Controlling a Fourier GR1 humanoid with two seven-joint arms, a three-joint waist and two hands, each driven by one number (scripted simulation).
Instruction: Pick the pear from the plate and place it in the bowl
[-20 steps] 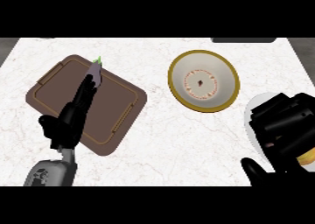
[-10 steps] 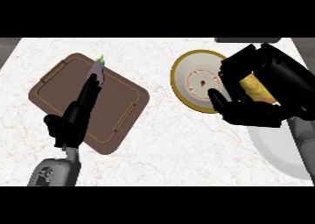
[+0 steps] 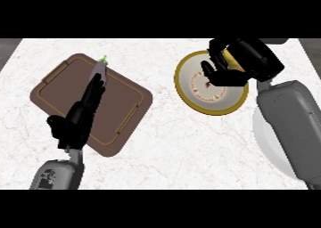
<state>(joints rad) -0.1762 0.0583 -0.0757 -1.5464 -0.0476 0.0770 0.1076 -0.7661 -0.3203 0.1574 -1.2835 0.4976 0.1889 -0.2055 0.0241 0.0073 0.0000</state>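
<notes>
My right hand (image 3: 245, 62) is curled round the yellow pear (image 3: 229, 60), of which only a strip shows between the fingers. It hovers over the far right rim of the bowl (image 3: 183, 89), a yellow-rimmed dish with a pale inside. The white plate (image 3: 260, 138) lies at the right, mostly hidden under my right forearm. My left hand (image 3: 76, 127) is closed round the eggplant, over the brown tray (image 3: 55, 87).
A purple eggplant with a green stem (image 3: 100, 67) is held over the tray in my left fingers. The tray fills the counter's left half. A dark object sits at the counter's far right edge, behind my right hand.
My right hand has carried the pear from the plate at the lower right up and left to above the bowl's far rim. The left hand has not moved.
</notes>
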